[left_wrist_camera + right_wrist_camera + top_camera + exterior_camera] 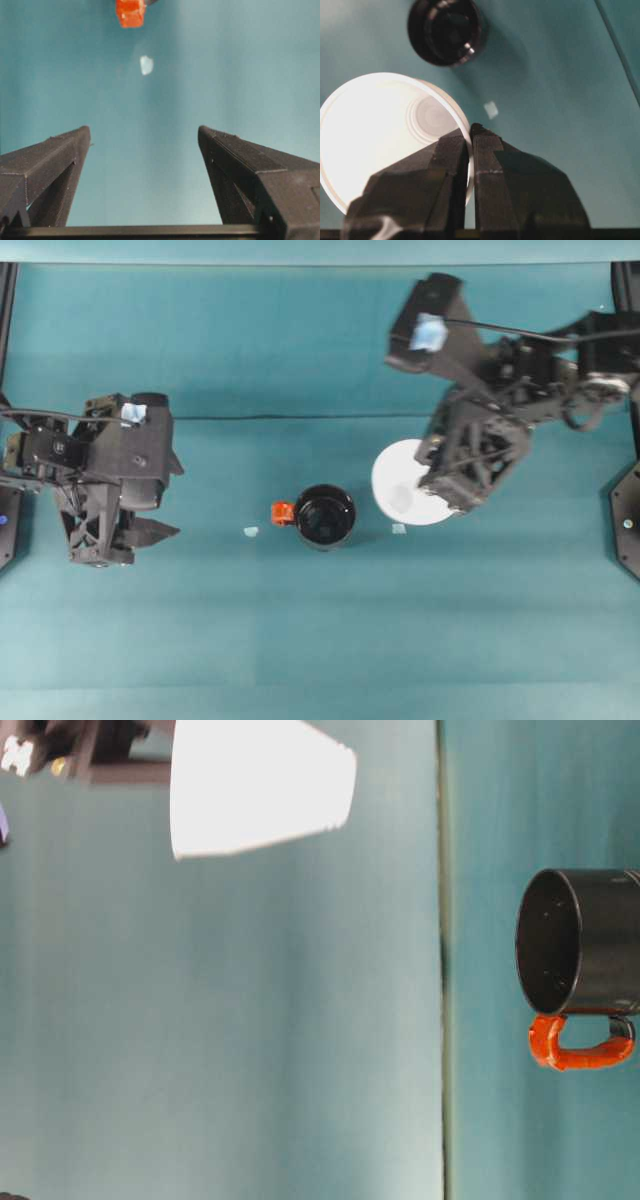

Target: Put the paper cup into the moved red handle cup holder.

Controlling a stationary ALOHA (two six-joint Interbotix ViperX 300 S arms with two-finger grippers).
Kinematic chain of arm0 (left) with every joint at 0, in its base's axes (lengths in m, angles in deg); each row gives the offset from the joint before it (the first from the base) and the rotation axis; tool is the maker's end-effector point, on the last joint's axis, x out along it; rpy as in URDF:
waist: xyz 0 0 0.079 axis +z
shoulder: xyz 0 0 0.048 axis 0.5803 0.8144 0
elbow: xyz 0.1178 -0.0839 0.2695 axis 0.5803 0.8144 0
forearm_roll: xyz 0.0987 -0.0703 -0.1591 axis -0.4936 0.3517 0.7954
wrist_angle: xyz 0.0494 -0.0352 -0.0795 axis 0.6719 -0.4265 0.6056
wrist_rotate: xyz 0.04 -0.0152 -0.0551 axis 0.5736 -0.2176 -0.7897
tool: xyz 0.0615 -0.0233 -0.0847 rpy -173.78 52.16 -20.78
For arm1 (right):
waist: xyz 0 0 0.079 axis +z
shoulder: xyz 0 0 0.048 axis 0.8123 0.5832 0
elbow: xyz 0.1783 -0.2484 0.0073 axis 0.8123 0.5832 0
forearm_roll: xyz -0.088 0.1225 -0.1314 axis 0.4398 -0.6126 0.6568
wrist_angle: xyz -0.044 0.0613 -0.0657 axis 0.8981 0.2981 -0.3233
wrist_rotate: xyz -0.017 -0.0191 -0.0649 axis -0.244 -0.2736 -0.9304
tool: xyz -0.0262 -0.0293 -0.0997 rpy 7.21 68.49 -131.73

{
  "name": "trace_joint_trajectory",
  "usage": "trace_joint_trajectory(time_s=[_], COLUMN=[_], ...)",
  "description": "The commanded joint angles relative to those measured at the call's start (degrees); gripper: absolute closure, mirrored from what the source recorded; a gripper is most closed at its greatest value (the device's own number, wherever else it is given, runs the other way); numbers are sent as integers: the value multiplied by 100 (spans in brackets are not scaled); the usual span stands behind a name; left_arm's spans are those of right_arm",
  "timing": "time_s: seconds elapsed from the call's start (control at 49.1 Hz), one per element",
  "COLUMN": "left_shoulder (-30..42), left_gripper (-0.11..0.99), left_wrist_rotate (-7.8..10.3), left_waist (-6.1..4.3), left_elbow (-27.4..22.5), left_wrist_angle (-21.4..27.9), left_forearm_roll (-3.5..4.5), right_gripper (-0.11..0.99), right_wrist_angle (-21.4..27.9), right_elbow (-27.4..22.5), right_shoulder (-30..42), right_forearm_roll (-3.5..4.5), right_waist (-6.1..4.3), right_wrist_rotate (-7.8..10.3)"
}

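The white paper cup (402,483) hangs upright in the air, and my right gripper (432,480) is shut on its rim. In the right wrist view the fingers pinch the cup's wall (385,125) at the gripper (470,131). The table-level view shows the cup (255,785) well above the table. The black cup holder (325,516) with its orange-red handle (283,513) stands on the table left of the cup, also seen as the holder (580,942) and the holder (446,31). My left gripper (150,532) is open, far left of the holder; its wrist view shows the handle (130,12) ahead.
Small pale scraps lie on the teal table: one (251,532) left of the handle, one (398,529) right of the holder. A seam line (300,418) crosses the table behind the holder.
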Motion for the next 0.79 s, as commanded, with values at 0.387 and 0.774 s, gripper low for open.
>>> trace_joint_trajectory(time_s=[0.387, 0.774], left_shoulder=[-97, -97], left_gripper=[-5, -5], left_wrist_rotate=[18, 44], left_waist=[-18, -18], left_elbow=[-88, -97], left_wrist_angle=[-26, -44], left_forearm_roll=[-18, -18], right_gripper=[97, 97], right_wrist_angle=[-360, -1266], right_elbow=[-967, -624], right_shoulder=[1731, 2215], right_forearm_roll=[334, 360], right_waist=[53, 79], right_wrist_rotate=[-659, -721])
